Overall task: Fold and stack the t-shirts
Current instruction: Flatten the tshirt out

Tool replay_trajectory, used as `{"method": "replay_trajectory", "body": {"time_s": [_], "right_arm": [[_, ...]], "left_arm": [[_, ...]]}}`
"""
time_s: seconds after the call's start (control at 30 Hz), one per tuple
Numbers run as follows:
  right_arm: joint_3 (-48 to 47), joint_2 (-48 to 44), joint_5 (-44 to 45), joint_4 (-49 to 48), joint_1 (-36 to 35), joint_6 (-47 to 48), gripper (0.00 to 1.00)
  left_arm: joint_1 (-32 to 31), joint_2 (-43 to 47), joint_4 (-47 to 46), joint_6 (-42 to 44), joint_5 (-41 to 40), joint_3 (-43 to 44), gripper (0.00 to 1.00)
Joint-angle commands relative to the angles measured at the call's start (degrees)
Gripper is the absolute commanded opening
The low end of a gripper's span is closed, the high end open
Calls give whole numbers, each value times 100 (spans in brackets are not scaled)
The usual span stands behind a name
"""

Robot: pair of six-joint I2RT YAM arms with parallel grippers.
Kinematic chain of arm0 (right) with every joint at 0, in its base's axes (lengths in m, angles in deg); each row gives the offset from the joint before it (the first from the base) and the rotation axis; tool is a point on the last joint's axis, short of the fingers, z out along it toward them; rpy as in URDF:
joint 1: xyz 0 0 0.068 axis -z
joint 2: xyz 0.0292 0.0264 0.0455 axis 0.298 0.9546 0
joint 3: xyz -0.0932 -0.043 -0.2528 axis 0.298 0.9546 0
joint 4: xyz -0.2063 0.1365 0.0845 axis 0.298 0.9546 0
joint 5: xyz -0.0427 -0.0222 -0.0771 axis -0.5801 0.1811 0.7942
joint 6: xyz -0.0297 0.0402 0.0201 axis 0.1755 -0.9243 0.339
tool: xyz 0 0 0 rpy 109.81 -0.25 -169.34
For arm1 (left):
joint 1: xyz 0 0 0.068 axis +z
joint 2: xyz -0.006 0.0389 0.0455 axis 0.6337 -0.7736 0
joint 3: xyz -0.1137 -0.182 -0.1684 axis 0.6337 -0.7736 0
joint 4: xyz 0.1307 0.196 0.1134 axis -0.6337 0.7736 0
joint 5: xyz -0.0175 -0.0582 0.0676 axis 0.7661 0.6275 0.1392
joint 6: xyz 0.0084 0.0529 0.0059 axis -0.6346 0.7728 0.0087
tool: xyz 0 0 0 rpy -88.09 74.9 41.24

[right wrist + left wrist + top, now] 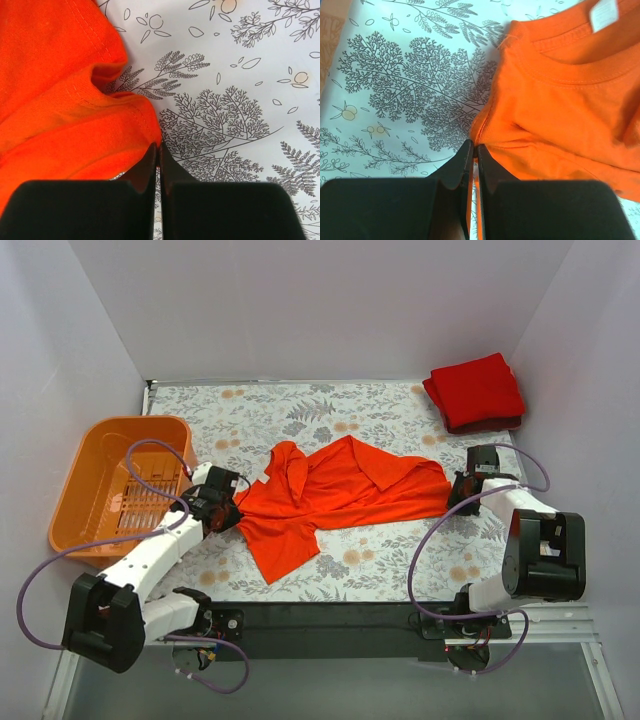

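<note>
A: Two grippers logged first, nearest the bases. Left gripper [471, 150]: jaws drawn together to a hairline slit, tips set at the shoulder hem of the orange-red t-shirt [340, 490], near the collar [570, 65].
B: Cloth pinched?
A: At the left, yes. The hem is met by the tips, and cloth is held between them. Cannot be told for the right gripper [157, 149]: jaws closed to a slit, tips touching a rumpled hem corner at the shirt's opposite end.
B: Shirt position?
A: Spread mid-table [380, 560], creased, part of it folded over itself, lying between both grippers. Not yet folded properly.
B: Farther out?
A: Basket [72, 490] noted at the left edge, beside the left arm. Deeper red t-shirt [478, 390] is seen folded at the far right corner.
B: Step?
A: Judged as flattening of the second shirt before folding; one of two is taken as done. For the next move, a sure hold on both ends is called for. The cloth must then be pulled taut and laid flat before any fold is made.
</note>
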Motion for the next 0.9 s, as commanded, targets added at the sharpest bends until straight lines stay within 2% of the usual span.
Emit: {"method": "replay_trajectory", "body": {"time_s": [0.0, 0.13, 0.4, 0.53, 0.63, 0.8, 0.87], "right_arm": [[-139, 96, 348, 413, 51, 171, 1], [-525, 131, 322, 431, 270, 251, 1], [-975, 543, 322, 247, 446, 321, 1], [-1177, 702, 278, 176, 683, 313, 1], [-1300, 764, 147, 167, 789, 321, 1], [-1116, 685, -336, -17, 746, 356, 1], [-1037, 676, -390, -61, 684, 400, 1]], "left_arm": [[115, -234, -138, 76, -84, 137, 0], [422, -884, -261, 138, 57, 497, 0], [652, -2798, -331, 489, -39, 1701, 0], [678, -3188, -173, 796, -346, 2412, 0], [721, -3083, -41, 876, -557, 2467, 1], [783, -2863, 144, 648, -655, 2134, 12], [783, -2714, 187, 595, -611, 2081, 24]]}}
